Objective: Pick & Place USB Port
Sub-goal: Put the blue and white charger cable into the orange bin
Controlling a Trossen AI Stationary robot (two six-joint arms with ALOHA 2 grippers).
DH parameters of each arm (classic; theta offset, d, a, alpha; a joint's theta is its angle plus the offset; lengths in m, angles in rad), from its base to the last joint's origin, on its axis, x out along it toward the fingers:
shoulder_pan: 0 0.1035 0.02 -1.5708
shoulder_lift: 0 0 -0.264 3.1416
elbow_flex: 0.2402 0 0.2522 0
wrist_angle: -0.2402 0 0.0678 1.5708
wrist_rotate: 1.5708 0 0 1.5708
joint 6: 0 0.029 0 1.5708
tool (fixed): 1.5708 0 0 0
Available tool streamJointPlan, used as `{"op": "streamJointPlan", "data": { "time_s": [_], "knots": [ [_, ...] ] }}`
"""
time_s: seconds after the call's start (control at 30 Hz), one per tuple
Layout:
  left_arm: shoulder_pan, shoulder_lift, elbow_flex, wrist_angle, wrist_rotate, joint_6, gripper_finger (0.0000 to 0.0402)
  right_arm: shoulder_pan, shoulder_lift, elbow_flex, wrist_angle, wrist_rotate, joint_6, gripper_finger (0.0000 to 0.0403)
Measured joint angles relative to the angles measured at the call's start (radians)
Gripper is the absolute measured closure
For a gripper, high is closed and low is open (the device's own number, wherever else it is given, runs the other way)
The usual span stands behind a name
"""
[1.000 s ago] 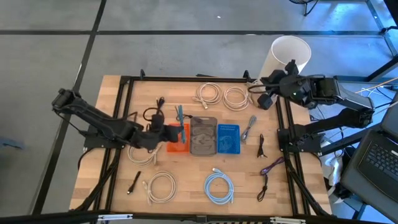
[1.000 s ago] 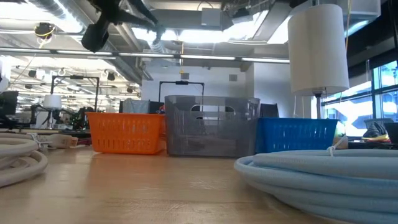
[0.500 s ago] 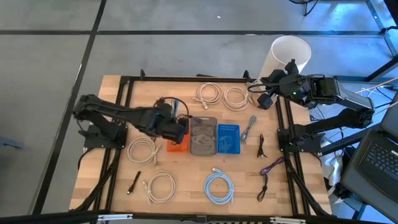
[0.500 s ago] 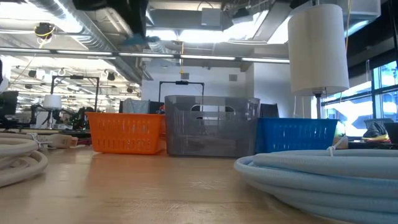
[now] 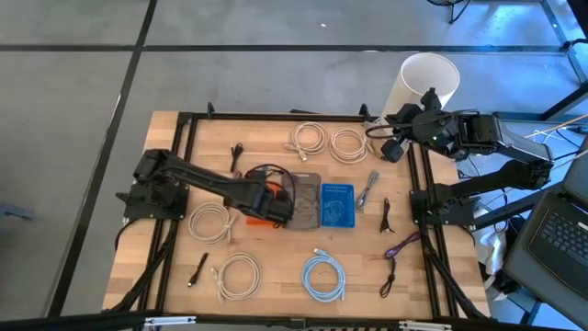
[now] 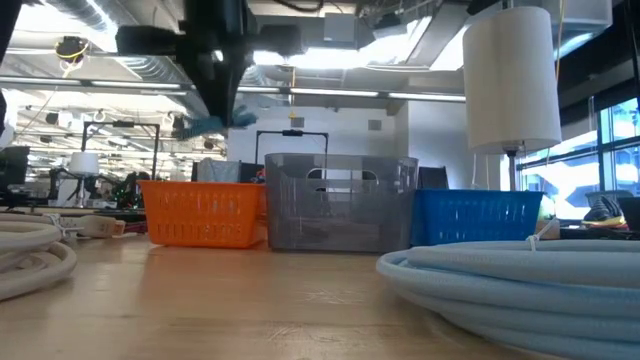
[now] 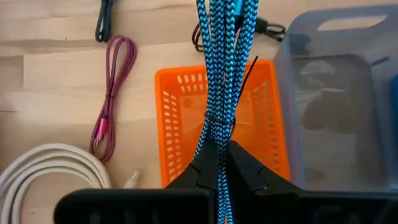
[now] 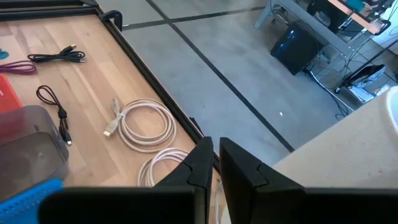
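The blue braided cable is pinched in the closed left gripper and hung directly above the orange basket, presumably for dropping in; beside the grey basket.

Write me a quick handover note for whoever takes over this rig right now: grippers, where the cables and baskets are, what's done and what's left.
Left gripper: shut on the blue braided cable, hanging over the orange basket.
Right gripper: parked at the table's far right corner beside the white cylinder, fingers nearly together, holding nothing.
Baskets: orange, grey basket and blue basket in a row mid-table.
Done: blue braided cable picked up.
Left: release it into a basket; white coils, light blue coil and small cables remain on the table.
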Motion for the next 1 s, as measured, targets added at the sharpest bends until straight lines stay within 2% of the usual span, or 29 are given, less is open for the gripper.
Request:
{"op": "streamJointPlan", "data": {
  "time_s": [0.23, 0.4, 0.67, 1.0],
  "knots": [
    [-0.001, 0.012, -0.178, 0.212, 0.013, -0.027, 0.0398, 0.000, 0.000, 0.000, 0.000, -0.008, 0.000, 0.0370],
    [0.000, 0.012, -0.274, 0.234, 0.011, -0.073, 0.0398, 0.000, 0.000, 0.000, -0.001, -0.008, -0.003, 0.0370],
    [0.001, 0.010, -0.338, 0.378, 0.016, -0.048, 0.0398, 0.000, 0.000, 0.000, -0.002, -0.008, -0.004, 0.0370],
    [0.001, 0.010, -0.389, 0.383, 0.025, -0.032, 0.0398, 0.000, 0.000, 0.000, -0.003, -0.008, -0.004, 0.0370]
  ]
}}
